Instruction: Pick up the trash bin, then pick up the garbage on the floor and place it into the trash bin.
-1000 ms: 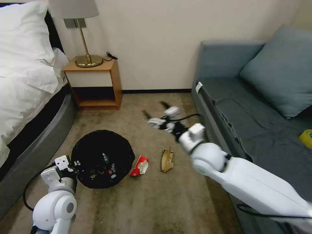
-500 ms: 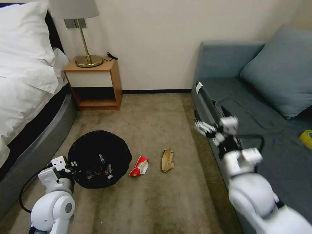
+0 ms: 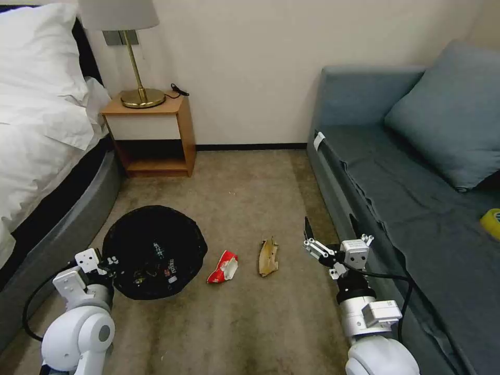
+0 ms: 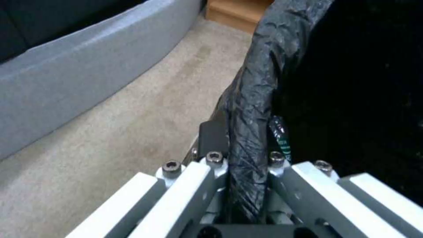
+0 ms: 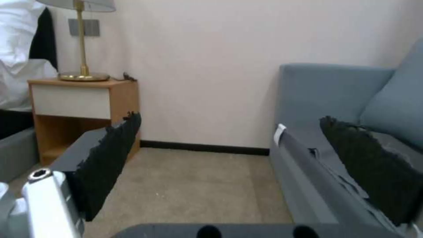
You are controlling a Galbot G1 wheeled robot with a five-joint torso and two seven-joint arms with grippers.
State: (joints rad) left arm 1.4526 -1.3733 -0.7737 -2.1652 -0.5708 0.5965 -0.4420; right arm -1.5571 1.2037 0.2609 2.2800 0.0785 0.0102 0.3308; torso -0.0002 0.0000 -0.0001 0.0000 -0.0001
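Note:
The trash bin [image 3: 130,245], round and lined with a crinkled black bag, stands on the carpet at the left. My left gripper [image 3: 112,262] is shut on its near rim; the left wrist view has the bag-wrapped rim [image 4: 251,109] pinched in my left gripper [image 4: 247,162]. Small bits of garbage [image 3: 159,260] lie inside the bin. On the floor to its right lie a red-and-white crumpled wrapper [image 3: 223,266] and a tan-brown peel-like scrap [image 3: 269,256]. My right gripper [image 3: 330,229] hangs open and holds nothing, right of the scrap by the sofa front. Its black pads [image 5: 110,155] stand wide apart.
A grey-blue sofa [image 3: 416,198] runs along the right, with a yellow tape roll [image 3: 491,221] on its seat. A bed [image 3: 41,156] borders the left. A wooden nightstand [image 3: 153,135] with a lamp stands at the back wall. Open carpet lies between them.
My right arm has swung back from over the floor behind the litter toward me and now sits low by the sofa front. The bin and left gripper have shifted slightly left.

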